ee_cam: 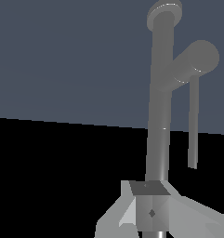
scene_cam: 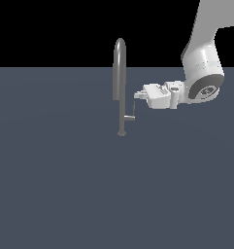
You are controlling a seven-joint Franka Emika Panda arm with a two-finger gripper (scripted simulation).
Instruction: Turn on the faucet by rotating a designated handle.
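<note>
Faucet (scene_cam: 120, 87) stands upright on the bench (scene_cam: 65, 185), a slim grey gooseneck on a small round base, to the exterior view's left of the claw (scene_cam: 137, 95).

Claw: presented horizontally, tips pointing toward the faucet stem. Whether the fingers are apart or together cannot be told; the exterior view shows them too small, and the wrist view shows only pale finger bodies at the frame edge. No object is seen held.

Handle (scene_cam: 132, 111): a short stub leaves the stem low down on the side facing the claw and ends in a thin rod. The rod's long axis runs vertical, rising from the stub's end. In the exterior view the claw tips sit just beside the rod's upper end; contact cannot be confirmed. The wrist view shows the stem (ee_cam: 159, 116) directly ahead, with the stub and the rod (ee_cam: 193, 121) offset to one side of it.

Judgement: the coming move turns on the rod lying just ahead of the tips and parallel to the stem. A sideways push or pinch on the rod should swing it about the stem. Risk: the rod is slender and may slip past the tips.

Surface and room: bench is a flat, uniform blue-grey plane. Background is plain black. Only the one arm is present.
</note>
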